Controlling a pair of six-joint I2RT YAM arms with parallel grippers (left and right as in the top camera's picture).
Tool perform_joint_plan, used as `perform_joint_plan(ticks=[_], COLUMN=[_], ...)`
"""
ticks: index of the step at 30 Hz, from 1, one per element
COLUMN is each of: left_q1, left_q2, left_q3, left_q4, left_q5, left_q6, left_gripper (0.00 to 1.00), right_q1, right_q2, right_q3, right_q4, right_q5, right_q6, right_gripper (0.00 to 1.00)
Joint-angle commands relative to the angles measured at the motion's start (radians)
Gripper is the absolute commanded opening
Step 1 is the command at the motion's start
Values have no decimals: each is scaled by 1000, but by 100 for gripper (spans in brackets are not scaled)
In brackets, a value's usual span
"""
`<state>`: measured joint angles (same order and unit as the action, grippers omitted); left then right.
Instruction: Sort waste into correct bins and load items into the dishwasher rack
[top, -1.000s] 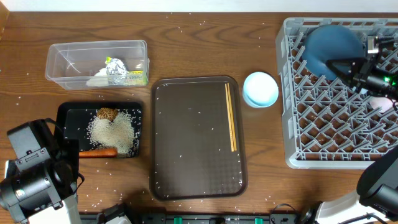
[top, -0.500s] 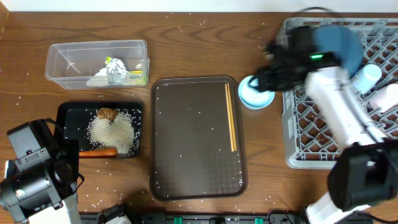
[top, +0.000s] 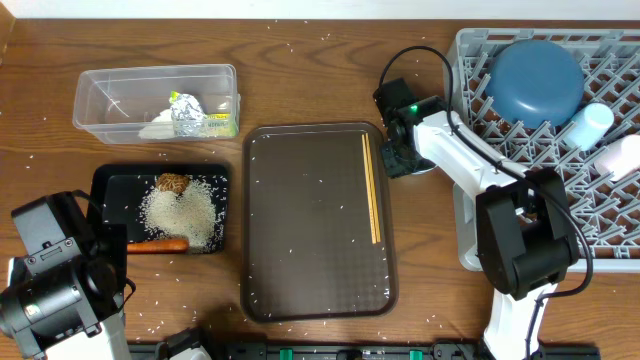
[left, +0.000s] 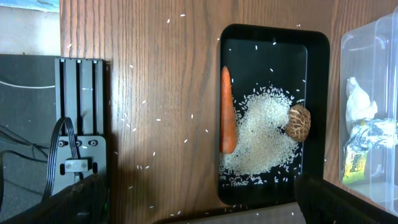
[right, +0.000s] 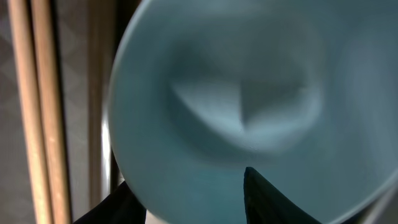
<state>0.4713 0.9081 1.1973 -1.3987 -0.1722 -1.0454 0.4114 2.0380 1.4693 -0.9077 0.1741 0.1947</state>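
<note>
Wooden bench (top: 300, 60) carried clear tub (top: 95, 100) upper left, black tray (top: 110, 180) lower left, brown tray (top: 310, 220) centre, grey rack (top: 520, 220) right; stray rice grains (left: 185, 140) scattered.

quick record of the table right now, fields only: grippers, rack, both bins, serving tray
left gripper: open, holding nothing
right gripper: at small bowl between serving tray and rack, a finger on each side of its rim; grip unclear
rack: dark-blue dish, light-blue cup, white cup
black tray: carrot, brown lump, rice
clear tub: foil ball, tissue, packet
serving tray: chopsticks along its right side
</note>
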Motion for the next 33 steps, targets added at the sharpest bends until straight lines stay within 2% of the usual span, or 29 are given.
perform_joint_plan(ticks=[1, 4, 17, 18, 20, 23, 27, 33], left_q1=[5, 5, 5, 5, 5, 5, 5, 5], left_q2=[-1, -1, -1, -1, -1, -1, -1, -1], left_q3=[-2, -2, -2, -2, -2, -2, -2, -2], left_q4=[-3, -3, -3, -3, -3, -3, -3, -3], left_q5=[-20, -20, -20, -20, -20, -20, -20, -20], left_q6=[13, 13, 13, 13, 13, 13, 13, 13], left_gripper=[98, 98, 98, 98, 98, 98, 98, 98], right_q1=[-10, -18, -16, -16, -15, -16, -24, -120], right_q2=[-1, 11, 133, 142, 152, 148, 106, -51], right_q3=[6, 5, -5, -5, -5, -2, 29, 79], right_q4=[-18, -28, 59, 66, 79, 87, 80, 97], right_q5=[39, 39, -22, -24, -32, -49, -180, -625], right_q6=[17, 1, -16, -16, -11, 18, 18, 18], right_gripper=[42, 36, 35, 28, 1, 1, 1, 1])
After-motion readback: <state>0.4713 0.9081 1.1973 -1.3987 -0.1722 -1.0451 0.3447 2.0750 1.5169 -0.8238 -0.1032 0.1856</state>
